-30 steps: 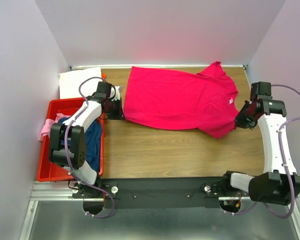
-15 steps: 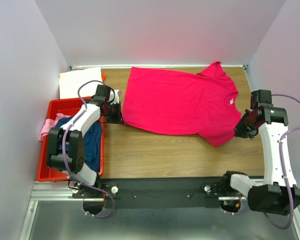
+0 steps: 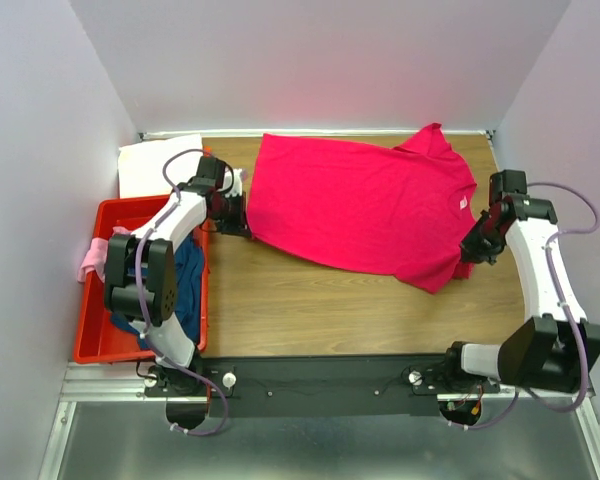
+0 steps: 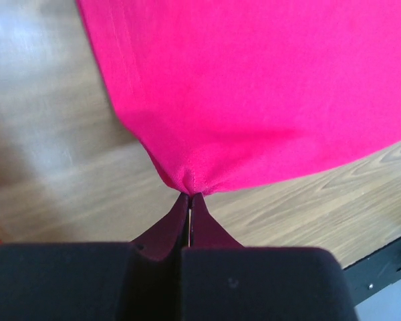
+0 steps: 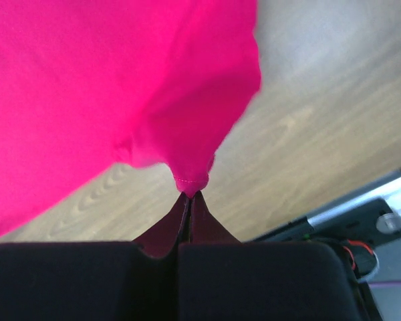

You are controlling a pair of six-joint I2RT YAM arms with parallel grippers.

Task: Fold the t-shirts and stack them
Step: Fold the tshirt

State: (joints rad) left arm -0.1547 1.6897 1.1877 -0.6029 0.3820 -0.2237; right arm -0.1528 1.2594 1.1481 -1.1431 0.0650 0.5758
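The magenta-pink t-shirt (image 3: 360, 205) lies spread across the wooden table, collar to the right. My left gripper (image 3: 244, 226) is shut on its near left hem corner (image 4: 190, 184). My right gripper (image 3: 468, 250) is shut on its near right sleeve corner (image 5: 190, 182). The navy blue t-shirt (image 3: 185, 285) lies crumpled in the red bin (image 3: 90, 335), and the pale pink t-shirt (image 3: 90, 262) hangs over the bin's left rim. The white t-shirt (image 3: 150, 165) lies folded at the far left corner of the table.
The red bin stands at the table's left edge beside the left arm. White walls close in the back and both sides. A black rail (image 3: 320, 385) runs along the near edge between the arm bases. Bare wood (image 3: 340, 315) shows in front of the shirt.
Both grippers have kept their hold on the shirt. The right gripper went toward the near edge, then back toward the far side; the left shifted slightly away. The shirt's near edge shifted with them.
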